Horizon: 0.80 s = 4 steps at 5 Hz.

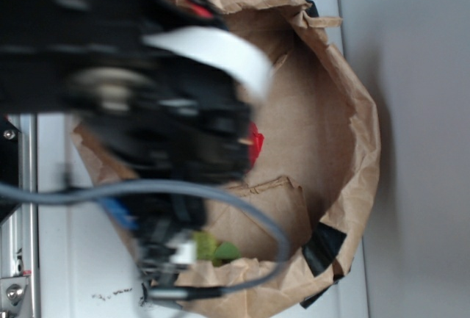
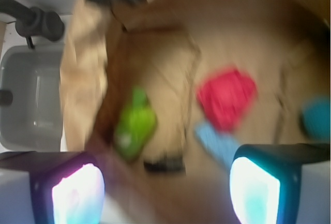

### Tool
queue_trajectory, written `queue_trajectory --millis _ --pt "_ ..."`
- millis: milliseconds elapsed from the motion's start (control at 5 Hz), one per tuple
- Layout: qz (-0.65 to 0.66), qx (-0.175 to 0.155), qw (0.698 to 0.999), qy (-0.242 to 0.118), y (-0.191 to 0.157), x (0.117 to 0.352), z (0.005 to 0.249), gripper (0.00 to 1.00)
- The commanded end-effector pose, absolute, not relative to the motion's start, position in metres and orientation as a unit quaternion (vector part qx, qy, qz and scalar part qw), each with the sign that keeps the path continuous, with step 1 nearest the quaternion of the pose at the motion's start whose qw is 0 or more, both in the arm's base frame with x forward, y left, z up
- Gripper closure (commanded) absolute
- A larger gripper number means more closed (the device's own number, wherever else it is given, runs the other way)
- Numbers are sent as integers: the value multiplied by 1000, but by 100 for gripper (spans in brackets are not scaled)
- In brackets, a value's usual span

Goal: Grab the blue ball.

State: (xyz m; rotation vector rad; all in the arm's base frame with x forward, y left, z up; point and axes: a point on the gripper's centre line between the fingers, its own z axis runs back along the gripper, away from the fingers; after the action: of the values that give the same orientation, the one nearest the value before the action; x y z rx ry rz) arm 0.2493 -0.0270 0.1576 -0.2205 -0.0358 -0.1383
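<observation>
The tool (image 2: 165, 185) is hanging above the crumpled brown paper bag (image 2: 83, 89), its two glowing fingertips (image 2: 77, 195) spread wide with nothing between them, probably to search. Beyond them are lying a flat light-blue sponge (image 2: 217, 144), a red paper wad (image 2: 226, 97), and at the right edge the small teal-blue foam ball (image 2: 316, 116), off-centre.

The exterior view looks down from above, close behind the blurred black robot arm (image 1: 147, 120), which hides the left half of a brown paper bag (image 1: 345, 134). The wrist view looks from between the gripper's fingers (image 2: 256, 193) straight down into that bag, nearer and motion-blurred. Both views share the bag's interior, with the red wad (image 1: 255, 145) and a green object (image 2: 135, 124) in it.
</observation>
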Motion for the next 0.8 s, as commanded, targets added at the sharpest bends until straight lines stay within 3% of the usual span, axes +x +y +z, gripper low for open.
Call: queue_trajectory --millis 0,400,600 --pt "-186 -164 969 2 -36 296 163 0" --pt "-186 -164 969 2 -36 296 163 0" --pt "-315 -133 938 -48 -30 303 163 0"
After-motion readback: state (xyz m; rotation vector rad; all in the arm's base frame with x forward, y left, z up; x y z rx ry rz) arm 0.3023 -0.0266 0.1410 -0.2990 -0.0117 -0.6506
